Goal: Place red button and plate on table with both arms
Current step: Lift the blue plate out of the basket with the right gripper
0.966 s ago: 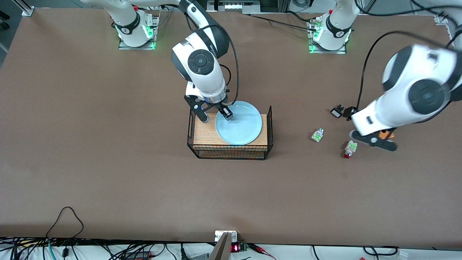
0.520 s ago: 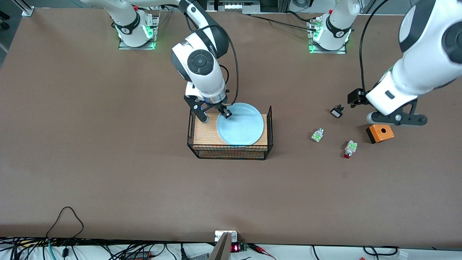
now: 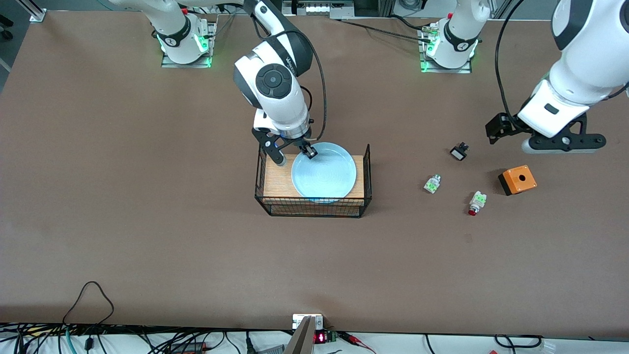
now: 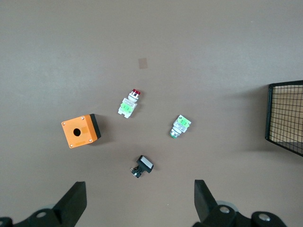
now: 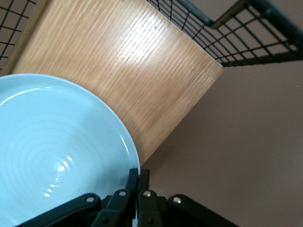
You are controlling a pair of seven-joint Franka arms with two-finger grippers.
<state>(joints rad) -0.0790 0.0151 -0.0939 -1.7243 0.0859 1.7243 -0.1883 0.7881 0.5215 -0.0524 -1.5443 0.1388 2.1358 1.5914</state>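
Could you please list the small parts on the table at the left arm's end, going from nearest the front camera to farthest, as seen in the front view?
red button → clear-and-green piece → orange box → black-and-white piece.

Matte brown table [image 3: 147, 196] fills view, spreading wide round right gripper [image 3: 308, 153], bare under left gripper [image 3: 564, 143]. Even overhead light, soft shadows. Green lamps [image 3: 423, 63] glow at table edge farthest from front camera. Black cable loop [image 3: 88, 300], tangled wires [image 3: 147, 341], red-digit display [image 3: 320, 338] at near edge, well apart from both grippers.
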